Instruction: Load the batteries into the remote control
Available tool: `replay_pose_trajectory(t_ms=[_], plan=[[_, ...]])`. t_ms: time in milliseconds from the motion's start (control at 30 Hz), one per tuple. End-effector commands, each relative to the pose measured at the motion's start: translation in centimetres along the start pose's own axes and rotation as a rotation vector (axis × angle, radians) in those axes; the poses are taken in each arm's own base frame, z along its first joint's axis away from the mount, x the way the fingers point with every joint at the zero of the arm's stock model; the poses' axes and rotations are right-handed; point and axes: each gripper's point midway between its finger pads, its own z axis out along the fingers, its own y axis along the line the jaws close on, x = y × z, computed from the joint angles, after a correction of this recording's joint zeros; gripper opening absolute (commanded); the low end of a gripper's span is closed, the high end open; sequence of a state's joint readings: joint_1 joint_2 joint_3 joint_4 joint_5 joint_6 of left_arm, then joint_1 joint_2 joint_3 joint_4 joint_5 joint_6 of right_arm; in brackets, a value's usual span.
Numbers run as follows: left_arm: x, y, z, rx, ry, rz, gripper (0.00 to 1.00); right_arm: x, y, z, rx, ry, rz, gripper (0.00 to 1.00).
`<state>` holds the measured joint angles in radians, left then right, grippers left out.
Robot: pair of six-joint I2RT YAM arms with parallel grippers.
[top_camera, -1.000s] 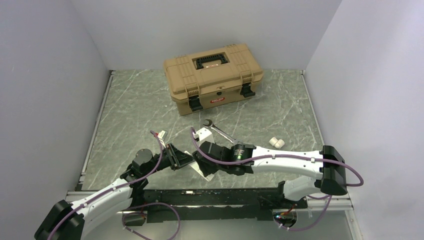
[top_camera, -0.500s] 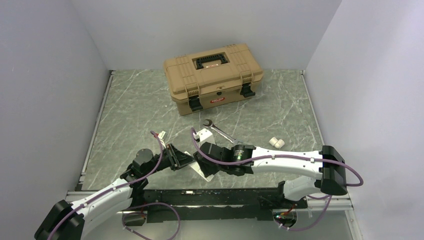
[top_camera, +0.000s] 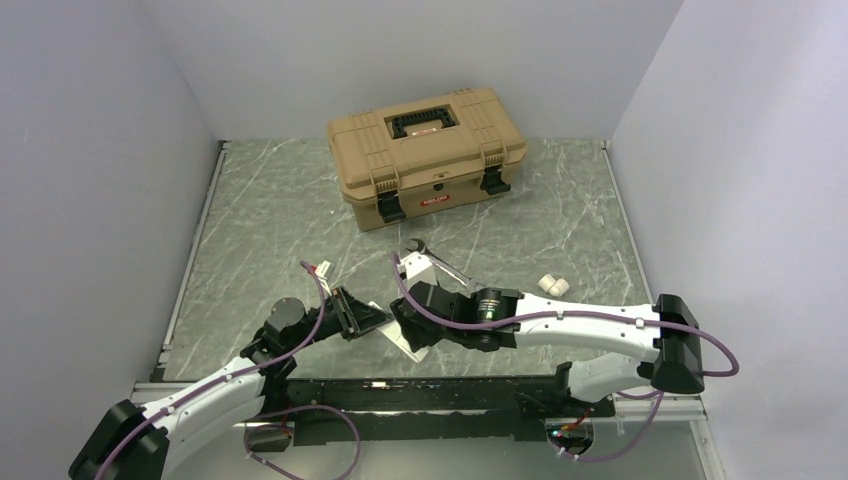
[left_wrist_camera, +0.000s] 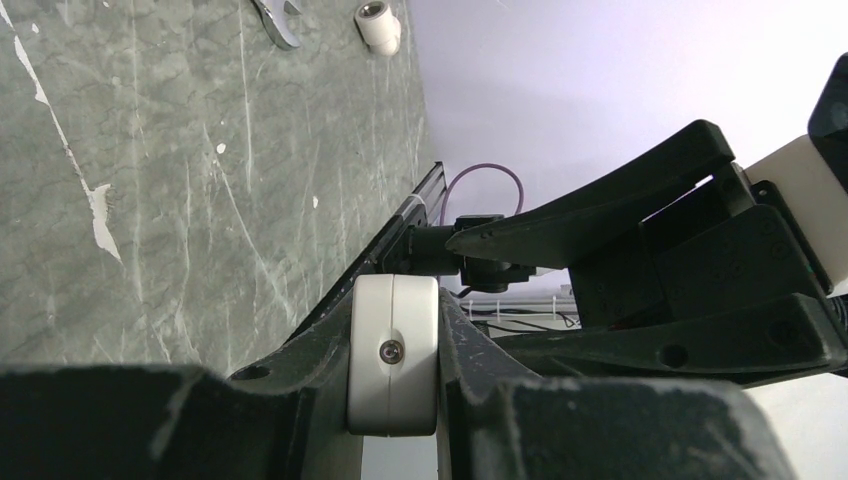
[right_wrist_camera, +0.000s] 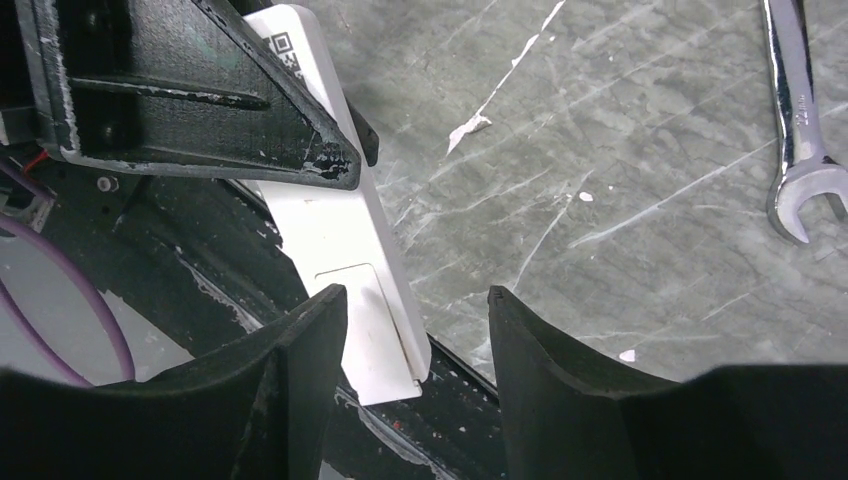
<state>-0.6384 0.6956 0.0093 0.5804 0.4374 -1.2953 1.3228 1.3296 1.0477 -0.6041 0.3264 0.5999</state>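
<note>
Right wrist view: we see a QR code [right_wrist_camera: 285, 60] on the remote control [right_wrist_camera: 345, 240] and 22 on the wrench [right_wrist_camera: 800, 120]. Left gripper [left_wrist_camera: 392, 330] jaws clamp it, lying 11-to-5 o'clock over the tabletop's [right_wrist_camera: 600, 150] near edge; right gripper [right_wrist_camera: 415, 300] jaws stand apart.

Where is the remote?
Top view, bottom middle: the left gripper clamps the remote control, and the open right gripper is at its free end.

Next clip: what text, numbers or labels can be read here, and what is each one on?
"22": stamped on the shank of the steel wrench.
QR code with fine print beside it, on the remote control: too small to read.
Red label on the front of the tan toolbox: too small to read.
</note>
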Motion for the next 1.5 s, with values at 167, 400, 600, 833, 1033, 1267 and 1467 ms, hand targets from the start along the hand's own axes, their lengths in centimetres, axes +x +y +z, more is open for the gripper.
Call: replay_pose_trajectory(t_ms=[167, 400, 600, 833, 1033, 1267, 1467], plan=[[0.7, 0.6, -0.6, 0.027, 0.002, 0.009, 0.02, -2.8, 0.8, -0.8, -0.019, -0.089, 0.042, 0.59], [0.7, 0.6, -0.6, 0.027, 0.002, 0.011, 0.02, -3.3, 1.4, 0.2, -0.019, -0.099, 0.038, 0.59], [0.7, 0.5, -0.6, 0.029, 0.003, 0.008, 0.02, -3.5, 1.1, 0.7, 0.005, -0.104, 0.040, 0.59], [0.8, 0.5, -0.6, 0.032, 0.006, 0.007, 0.02, -3.1, 0.7, 1.1, 0.022, -0.086, 0.035, 0.59], [0.6, 0.4, -0.7, 0.034, -0.001, 0.009, 0.02, -1.5, 0.1, 1.4, 0.033, -0.043, 0.032, 0.56], [0.6, 0.4, -0.7, 0.030, -0.005, 0.009, 0.03, 0.2, -0.2, 1.4, 0.023, -0.003, 0.041, 0.55], [0.5, 0.4, -0.6, 0.031, -0.008, 0.008, 0.03, 1.0, -0.2, 1.4, 0.017, 0.019, 0.044, 0.54]])
